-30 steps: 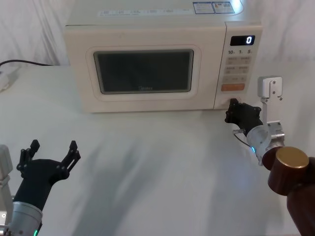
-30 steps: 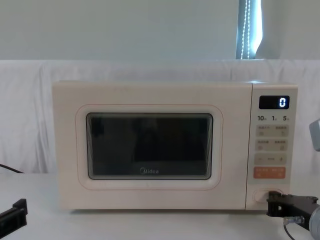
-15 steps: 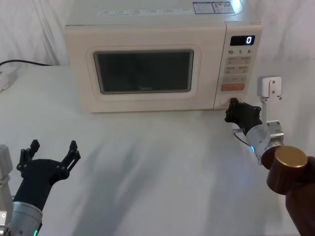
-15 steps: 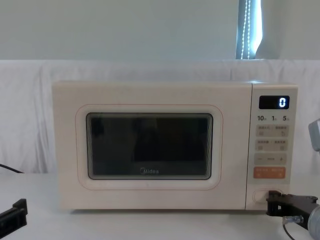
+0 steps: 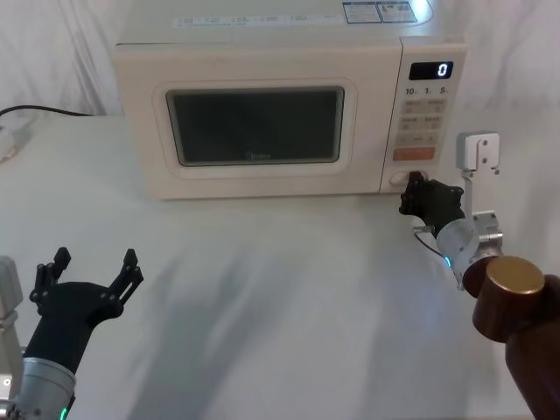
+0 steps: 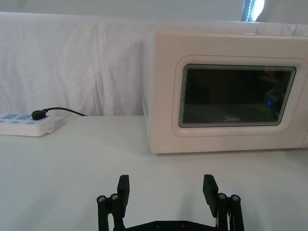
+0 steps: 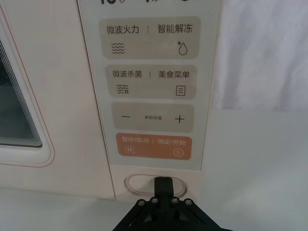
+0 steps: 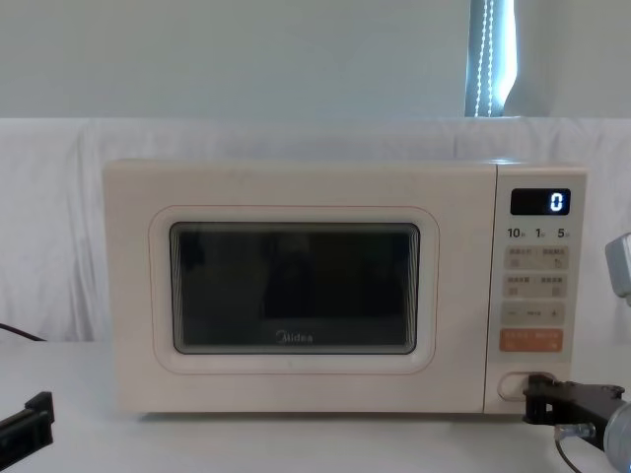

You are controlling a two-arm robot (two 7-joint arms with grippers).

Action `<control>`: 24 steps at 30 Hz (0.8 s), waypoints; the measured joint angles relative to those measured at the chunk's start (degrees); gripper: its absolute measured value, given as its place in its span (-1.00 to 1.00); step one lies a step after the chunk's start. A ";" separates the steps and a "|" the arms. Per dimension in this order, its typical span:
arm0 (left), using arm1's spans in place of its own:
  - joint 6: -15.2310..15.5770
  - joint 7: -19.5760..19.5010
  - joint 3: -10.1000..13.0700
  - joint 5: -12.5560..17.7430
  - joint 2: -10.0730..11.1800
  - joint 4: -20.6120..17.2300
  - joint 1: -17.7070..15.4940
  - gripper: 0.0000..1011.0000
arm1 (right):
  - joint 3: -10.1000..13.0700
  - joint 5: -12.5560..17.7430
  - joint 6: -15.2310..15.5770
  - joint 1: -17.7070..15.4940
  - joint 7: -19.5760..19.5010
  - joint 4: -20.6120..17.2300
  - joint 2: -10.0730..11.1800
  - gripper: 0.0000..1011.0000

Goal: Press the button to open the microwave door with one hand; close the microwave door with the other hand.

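The cream microwave door (image 5: 254, 127) with its dark window is closed, also seen in the chest view (image 8: 296, 291) and the left wrist view (image 6: 236, 96). The button (image 7: 137, 184), a wide blank pill key, sits under the orange key at the bottom of the control panel (image 5: 399, 179) (image 8: 510, 386). My right gripper (image 7: 163, 183) is shut, its black tip against the button's middle (image 5: 413, 185) (image 8: 532, 389). The other hand, my left gripper (image 5: 92, 269), hovers open low at the front left, far from the door (image 6: 166, 185).
A white power strip (image 6: 24, 126) with a black cable (image 5: 35, 112) lies left of the microwave. White cloth hangs behind. The table between my left gripper and the microwave is bare white surface (image 5: 262, 289).
My right gripper has edged slightly toward the button. The door stays closed and the left arm has not moved.
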 joint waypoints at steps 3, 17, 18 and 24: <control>0.00 0.00 0.00 0.00 0.00 0.00 0.00 0.98 | 0.06 -0.04 -0.23 0.28 0.00 0.46 -0.06 -1.00; 0.00 0.00 0.00 0.00 0.00 0.00 0.00 0.98 | 0.10 -0.25 -1.69 2.63 0.33 4.18 -0.45 -1.00; 0.00 0.00 0.00 0.00 0.00 0.00 0.00 0.98 | 0.11 -0.29 -1.81 2.88 0.36 4.57 -0.48 -1.00; 0.00 0.00 0.00 0.00 0.00 0.00 0.00 0.98 | 0.13 -0.43 -2.00 3.52 0.46 5.47 -0.55 -1.00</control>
